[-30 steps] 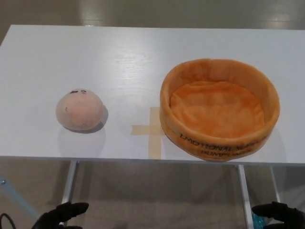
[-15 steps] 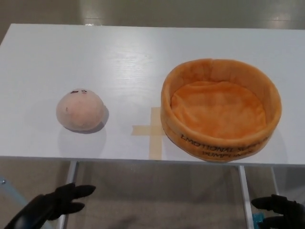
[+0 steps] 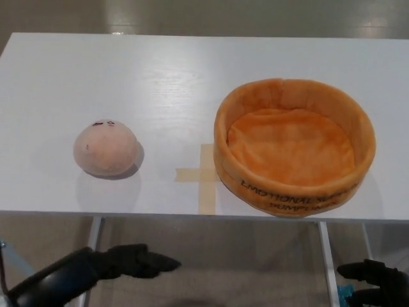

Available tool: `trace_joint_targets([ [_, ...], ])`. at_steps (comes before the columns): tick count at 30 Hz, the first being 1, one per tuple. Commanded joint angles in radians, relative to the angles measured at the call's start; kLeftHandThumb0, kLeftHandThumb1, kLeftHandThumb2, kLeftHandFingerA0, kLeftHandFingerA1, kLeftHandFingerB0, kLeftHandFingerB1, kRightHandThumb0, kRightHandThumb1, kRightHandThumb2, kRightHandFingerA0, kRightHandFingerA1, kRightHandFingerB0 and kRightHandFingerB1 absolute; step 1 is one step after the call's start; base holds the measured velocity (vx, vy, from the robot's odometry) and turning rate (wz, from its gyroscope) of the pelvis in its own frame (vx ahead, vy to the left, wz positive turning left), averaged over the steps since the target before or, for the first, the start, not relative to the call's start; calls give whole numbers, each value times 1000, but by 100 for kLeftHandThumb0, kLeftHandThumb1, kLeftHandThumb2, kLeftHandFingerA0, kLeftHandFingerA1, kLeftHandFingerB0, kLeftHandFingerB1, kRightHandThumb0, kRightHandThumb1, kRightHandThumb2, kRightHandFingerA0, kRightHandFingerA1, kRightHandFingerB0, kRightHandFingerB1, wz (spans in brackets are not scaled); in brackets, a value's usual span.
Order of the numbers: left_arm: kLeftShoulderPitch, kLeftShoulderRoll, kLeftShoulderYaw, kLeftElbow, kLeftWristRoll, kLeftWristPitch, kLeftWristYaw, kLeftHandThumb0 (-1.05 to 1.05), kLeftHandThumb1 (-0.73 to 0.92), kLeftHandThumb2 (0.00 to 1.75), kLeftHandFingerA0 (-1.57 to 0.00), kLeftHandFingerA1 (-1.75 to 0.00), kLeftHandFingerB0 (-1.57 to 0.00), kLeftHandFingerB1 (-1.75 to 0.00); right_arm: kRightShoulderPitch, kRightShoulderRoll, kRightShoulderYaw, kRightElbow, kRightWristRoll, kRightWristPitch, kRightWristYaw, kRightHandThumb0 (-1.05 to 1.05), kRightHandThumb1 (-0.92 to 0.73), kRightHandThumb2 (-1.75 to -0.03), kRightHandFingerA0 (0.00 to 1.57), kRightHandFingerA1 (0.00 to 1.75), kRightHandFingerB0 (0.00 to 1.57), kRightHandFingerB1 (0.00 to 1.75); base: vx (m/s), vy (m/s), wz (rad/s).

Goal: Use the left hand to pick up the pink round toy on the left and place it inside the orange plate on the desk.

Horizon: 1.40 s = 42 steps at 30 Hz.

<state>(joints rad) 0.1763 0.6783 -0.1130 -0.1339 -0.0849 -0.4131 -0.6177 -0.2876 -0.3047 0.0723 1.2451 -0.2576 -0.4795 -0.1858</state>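
Looks like a robot test room or lab, not a home. A plain white table (image 3: 192,77) on thin metal legs (image 3: 93,233) stands on a bare, glossy beige floor (image 3: 211,13) that reflects ceiling light. A cross of tan masking tape (image 3: 203,176) is stuck to the tabletop, beyond and to the right of the robot's left hand (image 3: 131,261), as a position marker. Only two staged props sit on the table: a pink round toy (image 3: 105,148) just beyond that hand, and an orange plate (image 3: 294,146) of plush fabric further right, past the tape. No furnishings or clutter visible.
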Motion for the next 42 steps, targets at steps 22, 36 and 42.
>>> trace_joint_targets([
  [22,-601,-108,86,354,164,-23,160,-19,36,86,-1,-49,0,-47,-11,-16,-4,4,-5,-16,-9,-10,-64,-58,60,52,67,50,0,0,0],
  [36,-880,-53,-144,759,539,9,408,-13,35,64,0,-7,-2,-26,-27,-16,-16,5,9,-8,5,-13,-64,-58,58,52,67,50,0,0,0],
  [42,-949,-43,-257,847,656,73,474,-31,27,59,0,0,0,-12,-29,-17,-16,4,8,-9,3,-11,-63,-58,61,54,68,50,0,0,0],
])
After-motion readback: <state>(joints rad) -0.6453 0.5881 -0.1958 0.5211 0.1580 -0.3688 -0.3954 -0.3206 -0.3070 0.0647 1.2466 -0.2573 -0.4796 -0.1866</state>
